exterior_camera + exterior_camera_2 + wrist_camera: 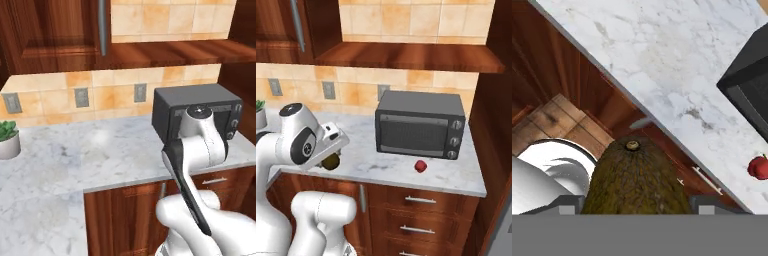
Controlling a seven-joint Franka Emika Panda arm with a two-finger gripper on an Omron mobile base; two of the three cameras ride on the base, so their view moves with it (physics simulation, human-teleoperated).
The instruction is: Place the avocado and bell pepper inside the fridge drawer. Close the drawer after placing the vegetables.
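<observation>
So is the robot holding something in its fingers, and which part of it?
Yes, the avocado. The gripper has it between its two fingers, pinched at its sides, with the stem end pointing away from the hand.

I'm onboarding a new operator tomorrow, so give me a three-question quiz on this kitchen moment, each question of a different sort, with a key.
1. True or false: the gripper is shut on the avocado.
2. Multiple choice: where is the red bell pepper?
A. on the counter in front of the toaster oven
B. on top of the toaster oven
C. inside the potted plant
3. Fill in: seen from the hand view, the avocado hangs past the counter's edge, above the wooden ____.

Key
1. True: it sits between the two fingertips.
2. A
3. floor
</observation>
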